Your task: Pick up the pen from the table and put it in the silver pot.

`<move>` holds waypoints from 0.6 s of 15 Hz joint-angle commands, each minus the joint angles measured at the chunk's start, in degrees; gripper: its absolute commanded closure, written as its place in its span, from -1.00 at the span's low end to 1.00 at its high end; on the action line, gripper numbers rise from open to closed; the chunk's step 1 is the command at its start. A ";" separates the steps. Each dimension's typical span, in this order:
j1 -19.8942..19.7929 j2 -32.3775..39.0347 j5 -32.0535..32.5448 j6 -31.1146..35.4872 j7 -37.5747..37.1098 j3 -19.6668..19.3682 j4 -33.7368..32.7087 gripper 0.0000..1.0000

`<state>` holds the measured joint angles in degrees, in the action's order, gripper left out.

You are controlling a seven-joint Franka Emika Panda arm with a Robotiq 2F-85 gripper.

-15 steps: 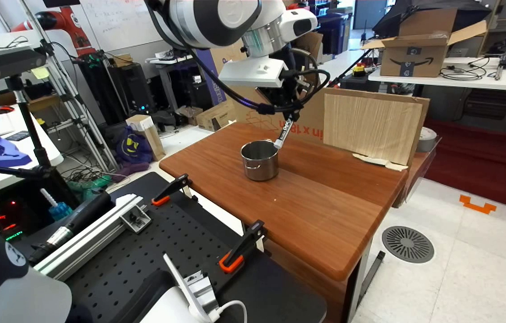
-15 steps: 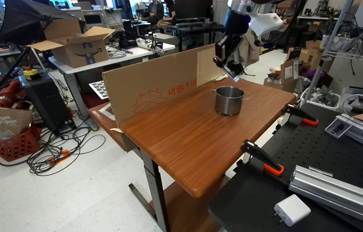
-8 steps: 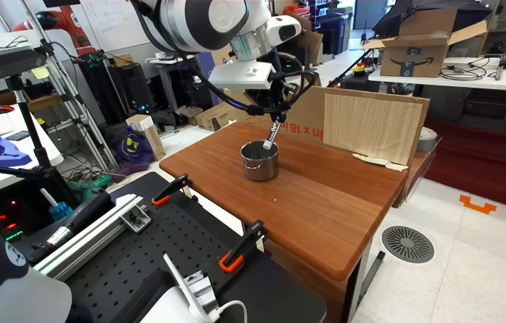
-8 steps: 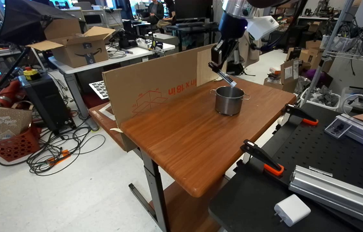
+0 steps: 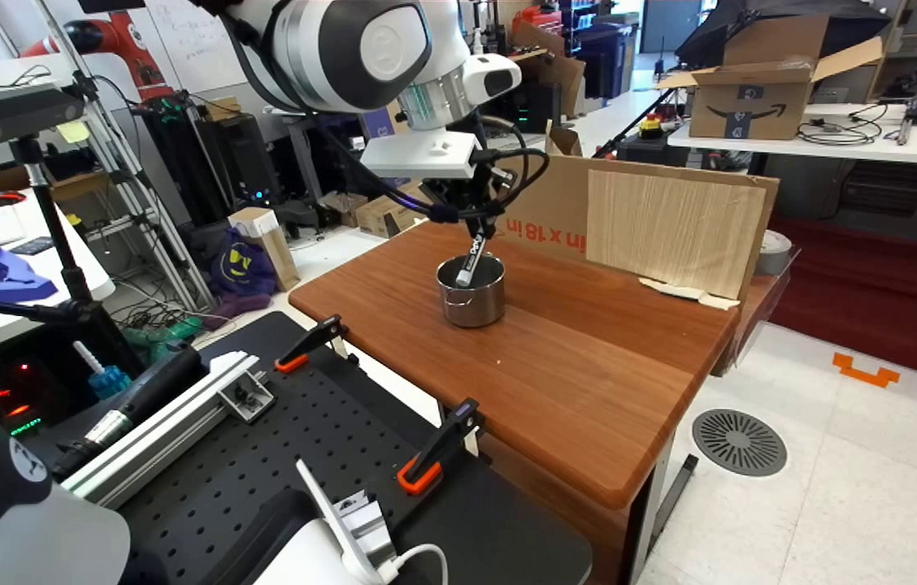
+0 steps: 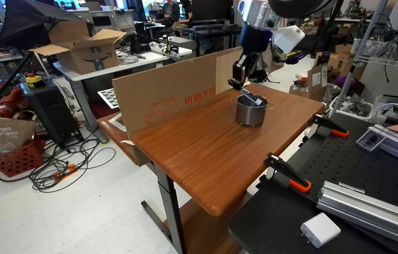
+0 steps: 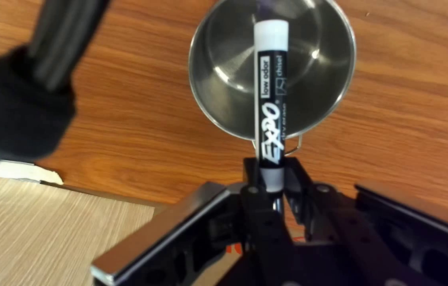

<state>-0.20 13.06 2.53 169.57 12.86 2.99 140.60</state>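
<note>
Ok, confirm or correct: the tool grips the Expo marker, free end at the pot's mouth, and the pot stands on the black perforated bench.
Wrong surface: both exterior views show the silver pot on the wooden table. The tool grips the Expo marker, free end at the pot's mouth.

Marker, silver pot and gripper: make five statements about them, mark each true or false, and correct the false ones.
1. The gripper is closed on the marker. True.
2. The marker hangs perfectly vertical. False: it is tilted in both exterior views.
3. The silver pot stands upright on the wooden table. True.
4. A lid covers the silver pot. False: it is open, as the wrist view shows.
5. The marker's white end points down toward the silver pot's opening. True.
</note>
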 commanded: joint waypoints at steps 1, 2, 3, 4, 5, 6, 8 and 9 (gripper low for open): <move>-1.80 1.31 -0.28 0.60 2.56 1.50 -0.61 0.90; -1.99 1.68 -0.30 0.41 2.99 1.64 -0.85 0.90; -2.22 2.02 -0.37 0.32 3.39 1.81 -1.10 0.90; -2.39 2.35 -0.39 0.20 3.66 1.96 -1.37 0.90; -2.59 2.60 -0.40 0.04 3.94 2.15 -1.62 0.90; -2.77 2.89 -0.37 -0.13 4.25 2.31 -1.95 0.90; -3.00 3.23 -0.32 -0.51 4.59 2.48 -2.39 0.09; -3.21 3.37 -0.45 -0.49 4.85 2.70 -2.55 -0.01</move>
<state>-1.49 15.59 2.53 169.57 15.87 3.82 139.19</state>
